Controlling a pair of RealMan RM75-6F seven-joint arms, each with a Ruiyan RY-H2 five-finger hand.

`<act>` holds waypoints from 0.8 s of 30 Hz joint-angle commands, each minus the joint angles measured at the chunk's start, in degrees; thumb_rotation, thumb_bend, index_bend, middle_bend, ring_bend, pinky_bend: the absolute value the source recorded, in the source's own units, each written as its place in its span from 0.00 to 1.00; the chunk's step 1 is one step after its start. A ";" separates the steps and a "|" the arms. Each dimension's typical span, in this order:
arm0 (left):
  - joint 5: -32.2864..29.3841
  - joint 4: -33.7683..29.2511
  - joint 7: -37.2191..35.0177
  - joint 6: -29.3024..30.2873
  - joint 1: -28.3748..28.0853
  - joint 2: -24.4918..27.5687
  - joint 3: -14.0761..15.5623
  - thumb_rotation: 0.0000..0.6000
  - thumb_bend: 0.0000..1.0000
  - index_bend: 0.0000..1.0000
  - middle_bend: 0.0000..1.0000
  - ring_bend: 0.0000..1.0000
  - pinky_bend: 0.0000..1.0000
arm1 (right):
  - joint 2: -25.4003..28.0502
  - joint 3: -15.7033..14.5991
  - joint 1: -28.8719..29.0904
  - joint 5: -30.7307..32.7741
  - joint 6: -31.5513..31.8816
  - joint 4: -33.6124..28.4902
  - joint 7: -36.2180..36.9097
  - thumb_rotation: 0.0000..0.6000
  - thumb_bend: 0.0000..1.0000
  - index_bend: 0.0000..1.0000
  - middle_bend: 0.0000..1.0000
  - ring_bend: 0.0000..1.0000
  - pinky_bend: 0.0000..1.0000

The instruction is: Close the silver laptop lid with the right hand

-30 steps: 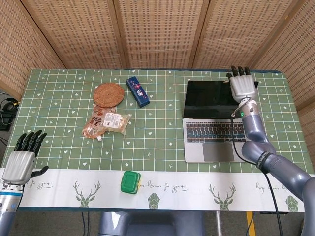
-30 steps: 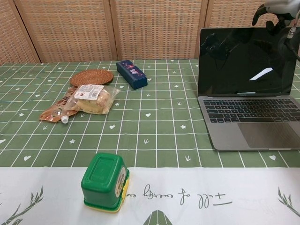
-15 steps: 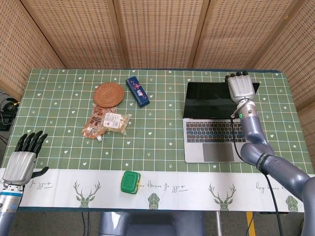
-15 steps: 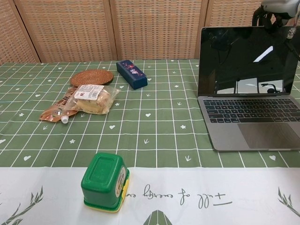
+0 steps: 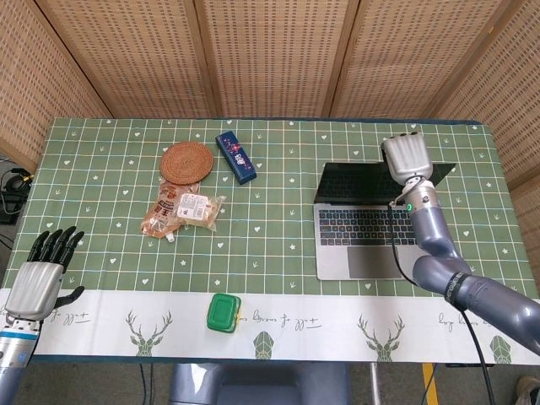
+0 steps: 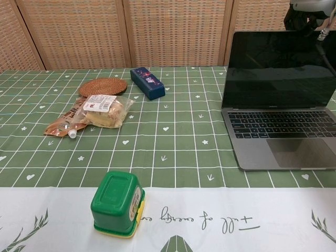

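One job on the table (image 5: 101, 160) w/ its green grid cloth: get the silver laptop (image 5: 359, 245) shut, and it's mid-swing. Lid (image 6: 281, 68) is tipped toward the keyboard in the head view, its screen showing only as a thin dark strip, but the chest view shows it well up off the deck, so I judge the closing step begun, not near done.

Right hand (image 5: 403, 157) sits on the lid's top edge, roughly 1 o'clock from the keyboard, back of the hand facing up, fingers hooked over the far side and out of sight. Can't tell how wide they're spread; looks like pressing, not gripping. Chest view catches only its underside at the top right corner.

Next move, as I read it: keep pushing the edge down toward 6 o'clock along the hinge arc, then slip the fingers clear before the lid meets the palm rest, or they get pinched.

Left hand (image 5: 38, 274) is way off at 8 o'clock from the laptop, fingers apart, holding nothing.
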 commanded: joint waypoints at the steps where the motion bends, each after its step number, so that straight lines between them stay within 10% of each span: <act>1: 0.33 -0.18 -0.03 0.18 0.06 0.13 0.19 1.00 0.20 0.00 0.00 0.00 0.00 | 2.01 -0.69 -0.19 0.61 1.57 -3.65 -1.24 1.00 1.00 0.66 0.57 0.45 0.43; 24: 3.45 -1.88 -0.49 1.78 0.63 1.34 1.70 1.00 0.20 0.00 0.00 0.00 0.00 | 10.59 -3.02 -1.36 5.53 9.36 -23.21 -5.83 1.00 1.00 0.68 0.60 0.48 0.47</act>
